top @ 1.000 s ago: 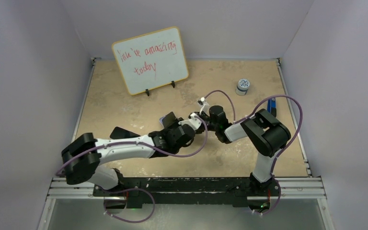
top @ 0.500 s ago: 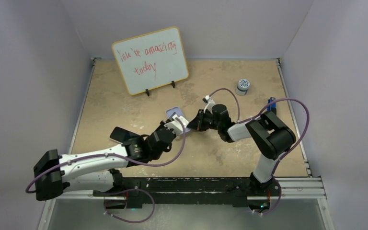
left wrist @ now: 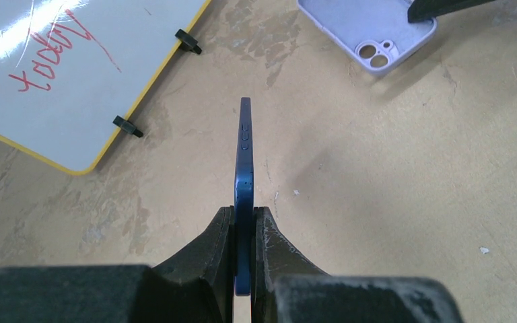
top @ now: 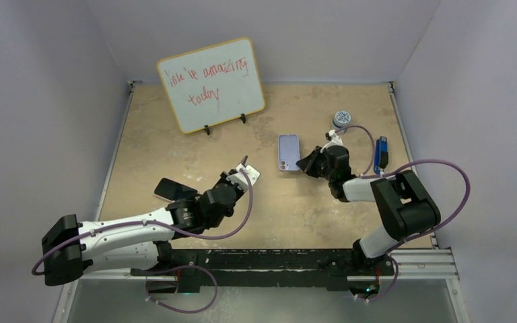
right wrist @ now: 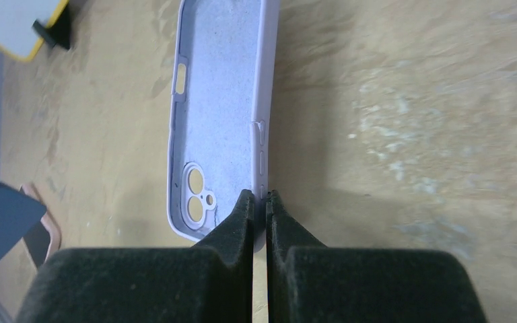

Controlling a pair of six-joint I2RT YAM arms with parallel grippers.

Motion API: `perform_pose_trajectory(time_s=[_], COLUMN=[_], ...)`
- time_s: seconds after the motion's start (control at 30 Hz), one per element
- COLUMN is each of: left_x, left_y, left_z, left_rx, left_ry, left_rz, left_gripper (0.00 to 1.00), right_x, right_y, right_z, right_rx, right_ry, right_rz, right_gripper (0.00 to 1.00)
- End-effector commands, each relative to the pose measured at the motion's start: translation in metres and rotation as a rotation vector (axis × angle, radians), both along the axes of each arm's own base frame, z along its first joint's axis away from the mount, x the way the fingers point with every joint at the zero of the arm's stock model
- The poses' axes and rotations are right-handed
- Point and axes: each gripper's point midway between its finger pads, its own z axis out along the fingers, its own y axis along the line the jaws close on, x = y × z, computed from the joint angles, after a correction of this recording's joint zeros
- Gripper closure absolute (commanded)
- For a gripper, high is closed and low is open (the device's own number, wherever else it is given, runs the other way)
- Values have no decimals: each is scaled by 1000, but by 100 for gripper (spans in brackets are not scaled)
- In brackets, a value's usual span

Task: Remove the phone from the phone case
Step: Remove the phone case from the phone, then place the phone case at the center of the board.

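The blue phone (left wrist: pixel 244 161) is out of its case and stands edge-on between the fingers of my left gripper (left wrist: pixel 244 217), which is shut on it above the table. In the top view the left gripper (top: pixel 243 172) is left of centre. The empty lilac case (top: pixel 288 152) is held open side up just above the table. It also shows in the left wrist view (left wrist: pixel 370 27) and the right wrist view (right wrist: pixel 219 101). My right gripper (right wrist: pixel 258 202) is shut on the case's side wall near the camera holes, and in the top view it (top: pixel 307 161) is at the case's right.
A whiteboard (top: pixel 212 84) with red writing stands at the back left. A small round tin (top: pixel 340 121) sits at the back right, a blue object (top: pixel 380 155) near the right edge. A dark flat object (top: pixel 171 190) lies by the left arm.
The two grippers have pulled apart. The left one lifted the phone a little. The right one carried the case right and back and still holds it just above the table.
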Motion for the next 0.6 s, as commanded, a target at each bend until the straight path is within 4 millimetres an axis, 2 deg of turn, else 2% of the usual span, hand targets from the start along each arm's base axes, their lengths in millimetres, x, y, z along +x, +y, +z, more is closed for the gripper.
perform_pose_trajectory(time_s=[0.0, 0.17, 0.3, 0.33, 0.57], left_x=[6, 5, 3, 3, 1], left_y=[-9, -12, -23, -25, -33], left_z=[17, 13, 7, 6, 1], left_rx=[-62, -51, -40, -35, -24], left_ry=[-59, -62, -54, -51, -60], left_rz=[-5, -27, -84, -94, -144], left_gripper=[100, 100, 100, 100, 100], right_x=[10, 13, 13, 13, 12], right_y=[-25, -37, -33, -32, -37], right_z=[4, -4, -8, -10, -7], right_rx=[-30, -52, -38, -36, -56], right_ry=[-5, 33, 54, 61, 67], right_rz=[-131, -165, -145, -141, -156], right_gripper=[100, 100, 100, 98, 63])
